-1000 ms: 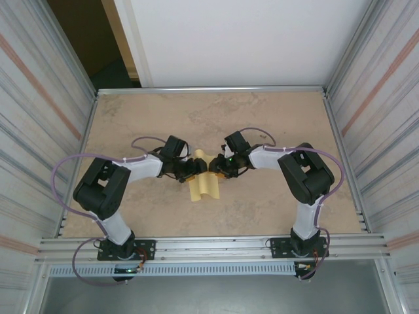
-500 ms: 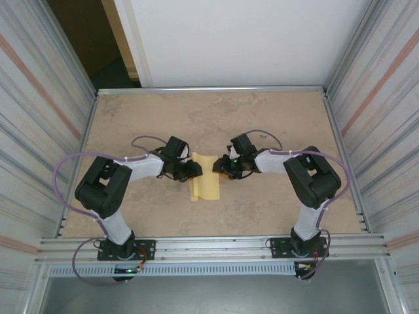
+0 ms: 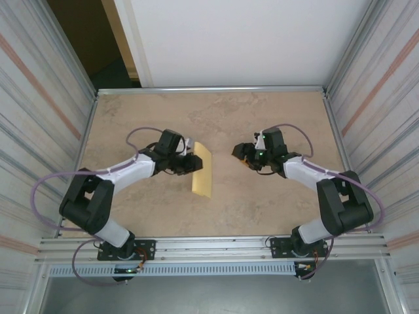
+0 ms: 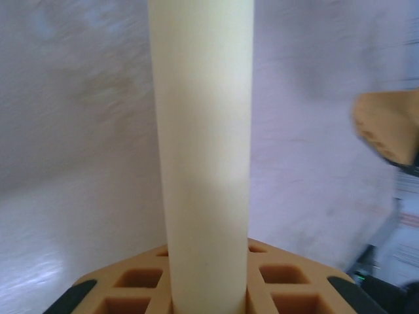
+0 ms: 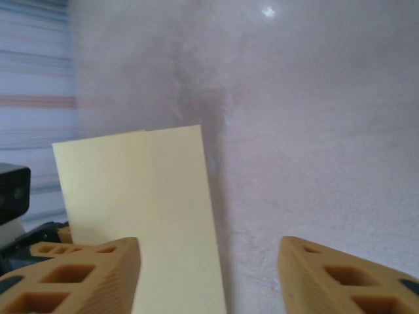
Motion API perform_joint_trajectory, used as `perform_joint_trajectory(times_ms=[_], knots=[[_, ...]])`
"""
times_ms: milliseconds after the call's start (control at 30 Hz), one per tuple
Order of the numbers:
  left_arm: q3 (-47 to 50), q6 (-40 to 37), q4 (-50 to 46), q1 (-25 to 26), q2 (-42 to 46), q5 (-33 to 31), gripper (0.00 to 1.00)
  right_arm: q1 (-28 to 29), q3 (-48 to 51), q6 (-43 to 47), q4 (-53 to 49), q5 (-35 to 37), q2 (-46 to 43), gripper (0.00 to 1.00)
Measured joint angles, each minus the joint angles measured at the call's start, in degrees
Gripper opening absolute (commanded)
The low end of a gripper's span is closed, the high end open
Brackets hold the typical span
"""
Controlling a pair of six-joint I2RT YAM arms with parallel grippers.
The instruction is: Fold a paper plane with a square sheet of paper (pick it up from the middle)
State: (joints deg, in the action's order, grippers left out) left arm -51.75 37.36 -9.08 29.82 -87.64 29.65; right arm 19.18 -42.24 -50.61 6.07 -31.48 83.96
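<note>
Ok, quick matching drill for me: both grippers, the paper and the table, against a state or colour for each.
1. left gripper
2. right gripper
3. sheet of paper
4. table

A. beige, marbled
B. jaws open, empty
C. pale yellow
D. jaws shut on the sheet

Pairs: 1-D, 2-B, 3-C, 4-A

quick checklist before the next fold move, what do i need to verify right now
1. Grip: sheet of paper clamped between the left fingers: ok
2. Free arm: right fingers open, holding nothing: ok
3. Gap in the top view between the right fingers and the sheet of paper: ok
4. Shape: sheet of paper is a narrow rectangle, not a full square: ok
5. Folded edges lined up: cannot tell
6. Sheet of paper lifted off the table: cannot tell
</note>
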Motion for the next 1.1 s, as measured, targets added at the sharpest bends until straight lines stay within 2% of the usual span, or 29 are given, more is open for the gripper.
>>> perform_joint_trajectory(times_ms=[100,300,600,800,900,1100], knots=[[-2.73,1.03,2.34,-0.66,1.92,3.76,0.25,-2.86,0.0,-0.42,2.03,-4.28,-2.1,0.75],[-6.8,7.37,9.75,-1.6,2.27,11.23,0.25,-6.49,0.48,-4.52,8.2,-11.34,-4.55,0.88],[-9.35,18.36,19.63,-1.6,0.79,17.38,0.25,-3.89,-0.57,-10.78,17.4,-17.77,-3.34,0.93],[-9.64,21.38,21.59,-2.27,-0.85,19.02,0.25,-0.44,-1.51,-17.09,26.14,-19.98,0.9,0.89],[-9.57,22.05,21.97,-3.28,-1.64,19.45,0.25,0.26,-1.81,-19.61,28.96,-20.9,2.21,0.83],[-8.15,21.88,21.35,-5.11,-1.73,19.63,0.25,-0.2,-2.19,-21.44,31.69,-22.21,2.32,0.66]])
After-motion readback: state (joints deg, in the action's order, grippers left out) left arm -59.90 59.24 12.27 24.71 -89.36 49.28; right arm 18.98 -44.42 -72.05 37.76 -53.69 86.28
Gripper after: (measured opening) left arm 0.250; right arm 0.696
